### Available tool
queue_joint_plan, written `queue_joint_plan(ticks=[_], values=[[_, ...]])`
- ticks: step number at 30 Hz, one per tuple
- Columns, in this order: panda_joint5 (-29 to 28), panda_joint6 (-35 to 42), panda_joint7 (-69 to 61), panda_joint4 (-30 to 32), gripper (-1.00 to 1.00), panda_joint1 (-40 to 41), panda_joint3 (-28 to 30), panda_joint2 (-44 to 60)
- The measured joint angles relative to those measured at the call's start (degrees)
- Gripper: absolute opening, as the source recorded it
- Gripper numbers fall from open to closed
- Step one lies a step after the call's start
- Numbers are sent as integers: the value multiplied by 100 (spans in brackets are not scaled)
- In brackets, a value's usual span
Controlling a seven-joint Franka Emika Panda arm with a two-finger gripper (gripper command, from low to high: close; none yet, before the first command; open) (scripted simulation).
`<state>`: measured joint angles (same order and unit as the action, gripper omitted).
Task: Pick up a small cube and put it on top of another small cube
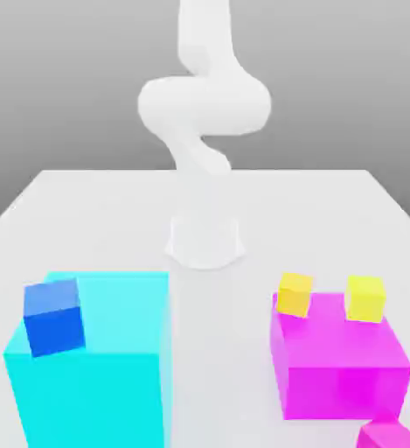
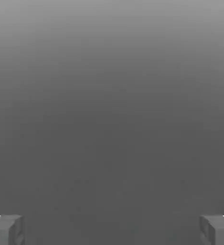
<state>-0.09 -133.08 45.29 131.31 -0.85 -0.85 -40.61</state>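
A small magenta-pink cube [image 1: 387, 433] lies on the white table at the front of the exterior view's right, just in front of a far larger magenta block [image 1: 341, 359]. Two small yellow cubes [image 1: 295, 294] [image 1: 364, 298] rest on top of that block. The white arm [image 1: 204, 105] rises from its base [image 1: 205, 241] at the middle of the table and leaves the picture at the top. In the hand view my gripper [image 2: 112, 229] is open, its two grey fingertips [image 2: 6, 229] far apart, with nothing between them and plain grey background ahead.
A big cyan block [image 1: 94, 367] stands at the front of the exterior view's left, with a small blue cube [image 1: 53, 317] on its top. The white table [image 1: 330, 210] stretches back behind the blocks on both sides of the arm's base.
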Motion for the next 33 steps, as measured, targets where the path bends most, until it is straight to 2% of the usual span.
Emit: queue_joint_plan(ticks=[19,30,33], values=[[-356,-985,-207,-362,0,-690,-744,3982],[-782,-1540,-171,-577,0,-1209,-945,6287],[-944,-1931,-74,-696,0,-1342,-839,6912]])
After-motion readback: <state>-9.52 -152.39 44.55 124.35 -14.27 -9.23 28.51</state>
